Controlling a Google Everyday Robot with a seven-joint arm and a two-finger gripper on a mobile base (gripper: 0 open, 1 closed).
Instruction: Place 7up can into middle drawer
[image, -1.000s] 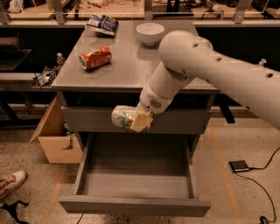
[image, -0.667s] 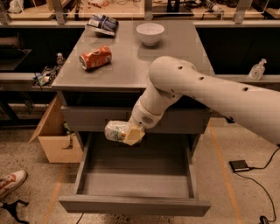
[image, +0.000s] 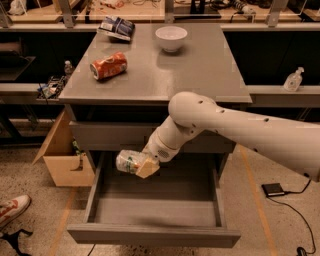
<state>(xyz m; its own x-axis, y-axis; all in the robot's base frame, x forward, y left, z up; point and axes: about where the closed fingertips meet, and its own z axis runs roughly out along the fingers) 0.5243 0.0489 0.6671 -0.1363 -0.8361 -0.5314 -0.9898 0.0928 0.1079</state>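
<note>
Left of the frame's centre, the gripper is clamped on the 7up can, which lies sideways above the open middle drawer (near its left wall). Dropped here, the can could roll or clip that wall.

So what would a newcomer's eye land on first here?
The white arm reaching in from the right, its gripper holding the 7up can sideways over the rear left of the open middle drawer. Then the orange-red soda can lying on the cabinet top, left of a white bowl.
</note>
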